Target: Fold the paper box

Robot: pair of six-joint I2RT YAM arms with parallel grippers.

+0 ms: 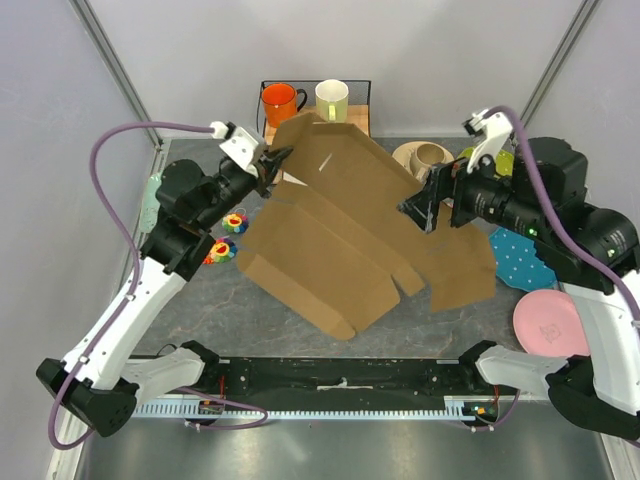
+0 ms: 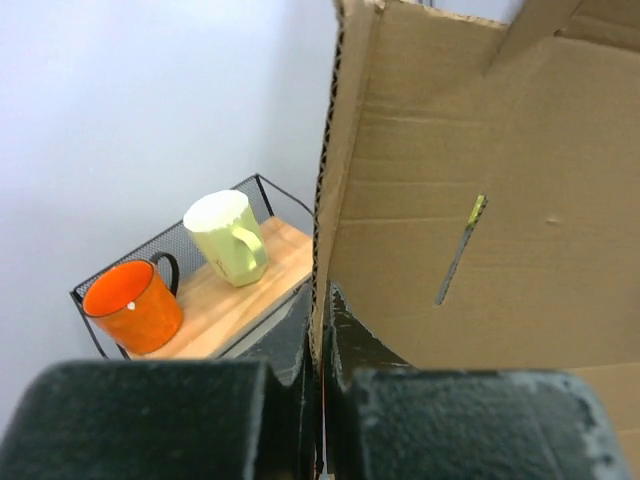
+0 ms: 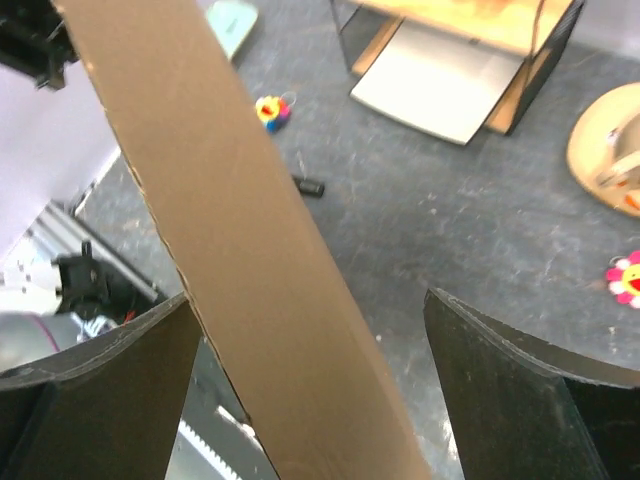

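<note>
Nearest your arm bases, the low flaps of the die-cut brown corrugated cardboard box (image 1: 330, 250) hang above the dark grey mottled worktop (image 1: 200, 320). It hangs across the middle, still unfolded, and its far panel is lifted off the surface too. A round pink plate (image 1: 550, 325) sits at the near right, with a flat blue dotted item (image 1: 520, 258) just beyond it.

Further in, your right hand (image 1: 425, 205) meets the raised panel's right edge. Its wrist view shows the hand (image 3: 310, 380) spread wide, a strip of the box (image 3: 230, 220) running between the dark fingers (image 3: 100, 390). You cannot tell whether either pad presses on it.

On the other side, two small multicoloured flower toys (image 1: 235, 221) lie beside the box's left edge. Past them your left hand (image 1: 272, 165) holds the panel's far left corner. Its wrist view shows the hand (image 2: 320, 400) pinched narrow on the corrugated edge, and the box (image 2: 480, 200) rises upright with a thin slot (image 2: 460, 250) cut in its face.

A tan bowl (image 1: 428, 157) stands behind the right hand. At the far edge, a black wire shelf with a wooden board (image 1: 365, 105) carries a glossy orange mug (image 1: 280, 100) and a pale green faceted mug (image 1: 332, 98) side by side.
</note>
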